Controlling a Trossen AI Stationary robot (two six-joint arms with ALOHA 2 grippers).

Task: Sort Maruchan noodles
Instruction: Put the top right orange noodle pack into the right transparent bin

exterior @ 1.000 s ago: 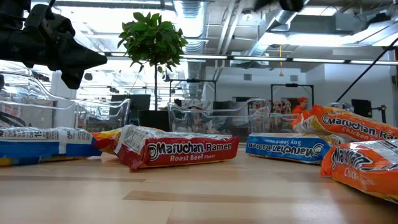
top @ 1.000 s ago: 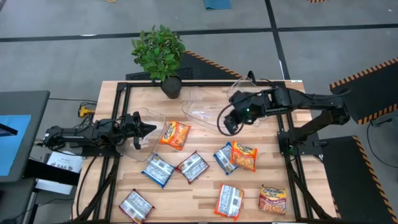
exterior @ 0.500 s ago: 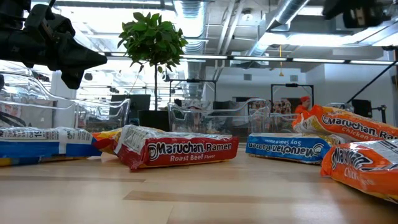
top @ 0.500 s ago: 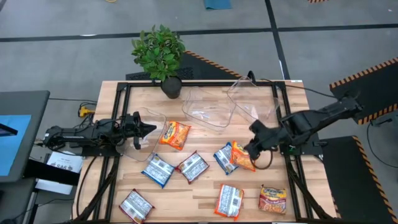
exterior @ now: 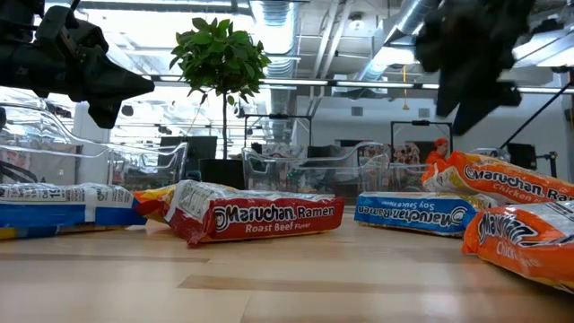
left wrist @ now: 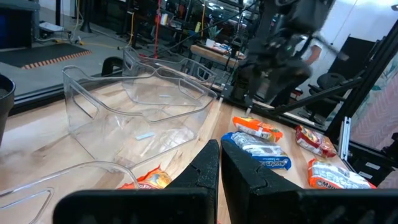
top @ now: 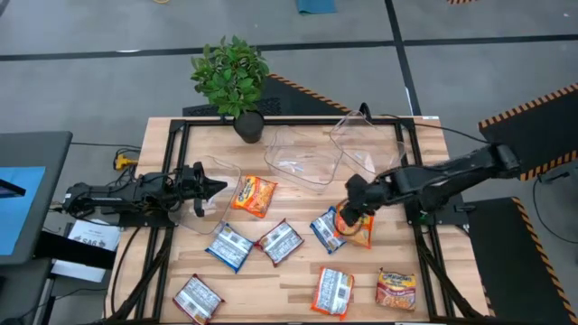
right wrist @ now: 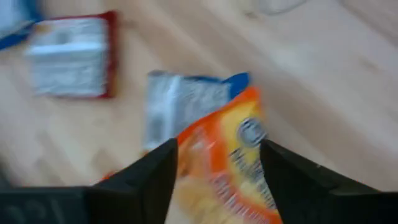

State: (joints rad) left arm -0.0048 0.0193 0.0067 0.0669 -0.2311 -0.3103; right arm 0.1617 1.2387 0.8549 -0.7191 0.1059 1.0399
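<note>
Several Maruchan packets lie flat on the wooden table: orange ones (top: pixel 253 195) (top: pixel 358 229), two blue-and-white ones (top: pixel 325 229), red-and-white ones (top: pixel 279 241) (top: pixel 333 292). My right gripper (top: pixel 345 217) is open and hovers just above the orange packet (right wrist: pixel 230 168), which lies partly on a blue one (right wrist: pixel 186 106); its fingers stand on either side without touching. In the low view it (exterior: pixel 466 90) hangs over that packet (exterior: pixel 511 184). My left gripper (top: pixel 215 187) is shut and empty at the table's left, above a clear bin (top: pixel 217 203).
Two clear plastic bins (top: pixel 302 155) (top: pixel 366 144) stand at the far middle, and a potted plant (top: pixel 231 77) at the far edge. More packets lie near the front edge (top: pixel 197 299) (top: pixel 396 289) (top: pixel 229 246). Black frame rails run along both sides.
My right gripper has gone from beside the clear bins toward the table's near edge, swung out right and come back left, and has dropped low over the orange packet. No packet has moved.
</note>
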